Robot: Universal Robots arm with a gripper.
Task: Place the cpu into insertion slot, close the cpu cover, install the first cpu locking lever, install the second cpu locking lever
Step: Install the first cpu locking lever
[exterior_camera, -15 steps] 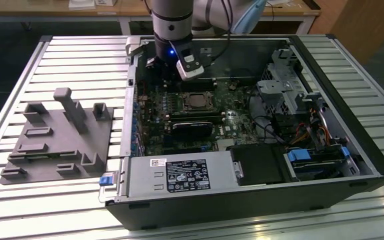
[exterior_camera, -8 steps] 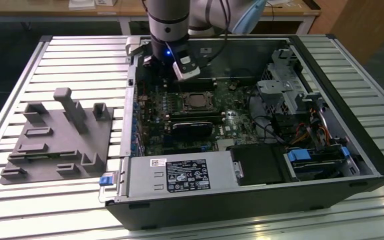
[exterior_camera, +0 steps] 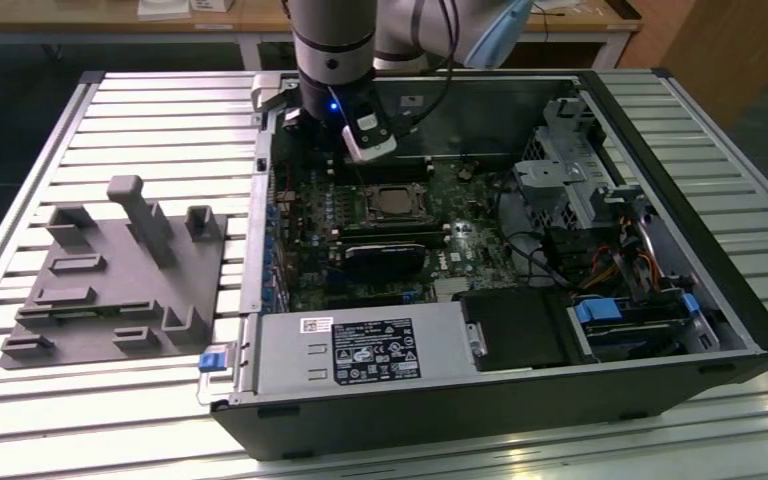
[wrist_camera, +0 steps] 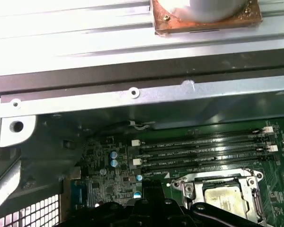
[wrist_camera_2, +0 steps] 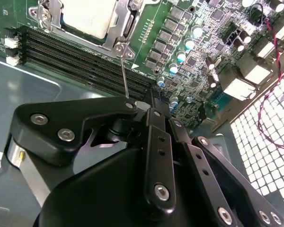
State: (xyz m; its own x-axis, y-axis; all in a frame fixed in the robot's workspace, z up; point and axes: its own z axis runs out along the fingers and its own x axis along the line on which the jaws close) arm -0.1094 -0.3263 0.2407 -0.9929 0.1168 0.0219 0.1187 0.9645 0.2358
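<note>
Closest to me stands the open computer case on the slatted table, with one grey moulded fixture lying beside it on the exterior view's left. Just inside the case's near wall sits one power supply box, then one black card lying on the motherboard. Behind that the single cpu already lies in its socket, and the one cpu cover appears folded down around it. I'd judge the chip light, stiff and fragile underneath, best taken by its edges and never pressed on the top. One thin locking lever rises from its hinge at the socket's corner. It looks springy and slippery, and I'd take hold of it near its free end. That end runs up to the gripper, which hangs just above; the jaws are shut. Past the socket I count four memory slots in a row, and then the case's far wall.
</note>
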